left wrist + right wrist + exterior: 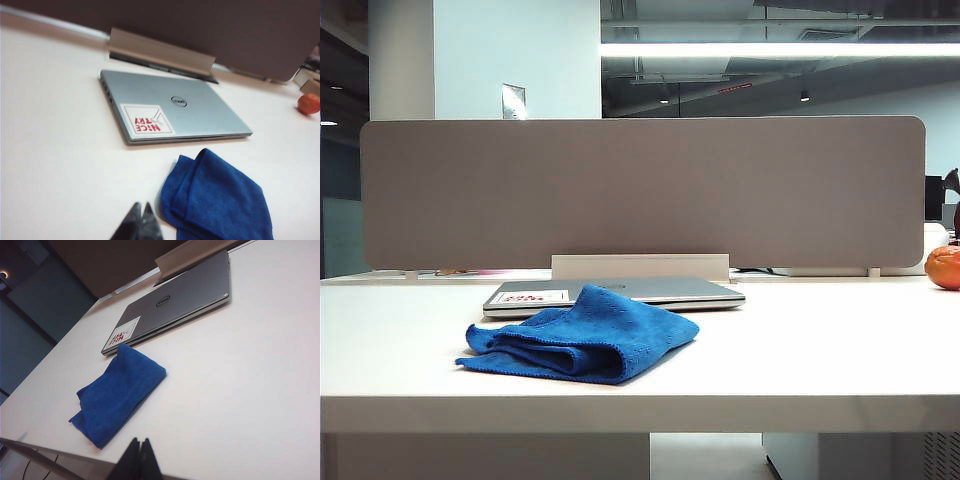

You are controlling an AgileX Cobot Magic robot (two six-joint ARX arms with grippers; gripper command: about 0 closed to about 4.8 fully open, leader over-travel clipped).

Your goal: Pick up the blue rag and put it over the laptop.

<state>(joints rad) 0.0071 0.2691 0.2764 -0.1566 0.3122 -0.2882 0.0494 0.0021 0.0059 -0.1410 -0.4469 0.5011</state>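
Rag: the blue rag (582, 335) lies folded and rumpled on the white table (820, 350), in front of the laptop (650, 292), one raised corner overlapping the laptop's near edge in the exterior view; lies flat on the tabletop, not on the lid. Laptop: closed Dell, silver-grey, flat before the grey divider panel (640, 190), white sticker (147, 119) with red letters at one lid corner. Orange fruit (944, 267) at the table's far right edge, well apart from both. Left gripper (140, 221): clenched, dark fingertips pressed together, held well above table height and back from the rag, touching nothing. Right gripper (139, 457): likewise clenched and empty, near the table's front edge, apart from the rag.
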